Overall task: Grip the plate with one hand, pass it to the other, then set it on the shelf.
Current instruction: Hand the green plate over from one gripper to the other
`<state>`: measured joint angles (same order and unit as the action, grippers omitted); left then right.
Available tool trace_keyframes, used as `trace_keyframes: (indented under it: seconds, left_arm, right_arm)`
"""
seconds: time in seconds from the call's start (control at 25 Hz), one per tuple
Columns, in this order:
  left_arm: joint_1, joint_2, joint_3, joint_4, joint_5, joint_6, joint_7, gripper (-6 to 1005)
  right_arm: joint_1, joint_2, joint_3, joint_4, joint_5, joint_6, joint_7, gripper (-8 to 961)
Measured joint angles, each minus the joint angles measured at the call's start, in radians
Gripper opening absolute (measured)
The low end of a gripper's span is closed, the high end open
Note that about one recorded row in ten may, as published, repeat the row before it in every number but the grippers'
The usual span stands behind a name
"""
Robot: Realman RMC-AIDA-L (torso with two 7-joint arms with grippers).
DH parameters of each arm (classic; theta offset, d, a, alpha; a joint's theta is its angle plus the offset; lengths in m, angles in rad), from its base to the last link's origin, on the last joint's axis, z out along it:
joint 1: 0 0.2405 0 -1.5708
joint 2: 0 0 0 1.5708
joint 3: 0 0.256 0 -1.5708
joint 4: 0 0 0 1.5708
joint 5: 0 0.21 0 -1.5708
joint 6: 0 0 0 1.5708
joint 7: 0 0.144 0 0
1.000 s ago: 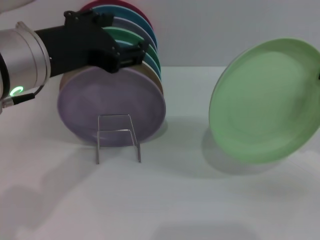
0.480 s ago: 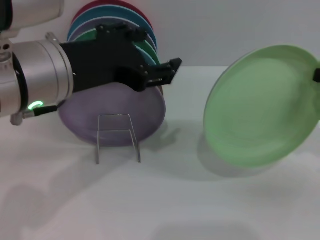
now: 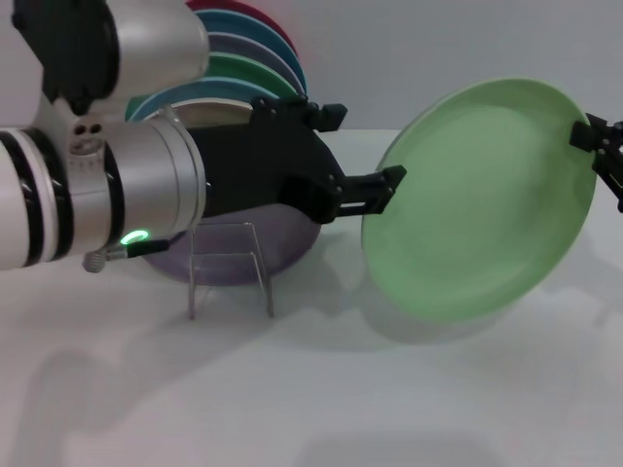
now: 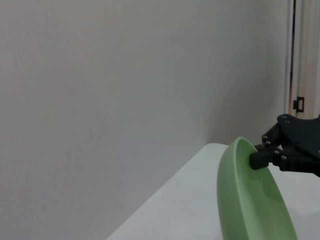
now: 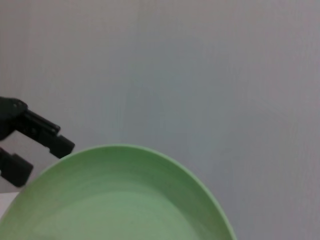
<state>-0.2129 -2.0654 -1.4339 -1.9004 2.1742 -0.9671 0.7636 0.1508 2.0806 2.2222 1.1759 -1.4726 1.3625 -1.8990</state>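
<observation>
The pale mint-green plate [image 3: 482,199] hangs tilted on edge above the table at the right. My right gripper [image 3: 596,146] is shut on its far right rim; the left wrist view shows that gripper [image 4: 257,159] pinching the edge of the plate [image 4: 255,210]. My left gripper [image 3: 382,192] reaches across from the left, open, its fingertips at the plate's left rim. In the right wrist view the left gripper [image 5: 45,160] sits just beside the plate [image 5: 120,200] at its edge. The wire shelf [image 3: 229,263] stands at the left, under my left arm.
A row of upright coloured plates [image 3: 258,49] stands in the rack, with a lavender plate [image 3: 292,243] at the front, partly hidden by my left arm. A pale wall rises behind the white table [image 3: 321,399].
My left arm has swung right from the plate row until its open fingers reach the plate's left rim. The right gripper has brought the plate left and slightly up.
</observation>
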Motion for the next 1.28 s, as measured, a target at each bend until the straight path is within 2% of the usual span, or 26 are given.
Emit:
trace_keyframes:
  seconds: [0.28, 0.68, 1.04, 1.24, 1.28]
  left_arm:
    - [-0.017, 0.000, 0.037, 0.023, 0.010, 0.042, 0.005, 763]
    - [-0.055, -0.001, 0.042, 0.075, 0.010, 0.058, 0.005, 761]
    - [-0.063, 0.000, 0.042, 0.083, 0.010, 0.065, 0.005, 760]
    - [-0.061, 0.000, 0.041, 0.079, 0.008, 0.064, 0.004, 544]
    - [-0.063, 0.000, 0.043, 0.079, 0.006, 0.059, 0.004, 534]
  right_arm:
    - [0.017, 0.001, -0.008, -0.005, -0.009, 0.000, 0.006, 18]
    - [0.009, 0.000, -0.022, -0.006, -0.011, -0.005, 0.012, 19]
    - [0.002, -0.001, -0.021, -0.005, -0.007, -0.001, 0.015, 17]
    - [0.002, -0.002, -0.021, -0.004, -0.006, -0.001, 0.020, 17]
    - [0.002, -0.002, -0.021, -0.004, -0.006, 0.001, 0.026, 17]
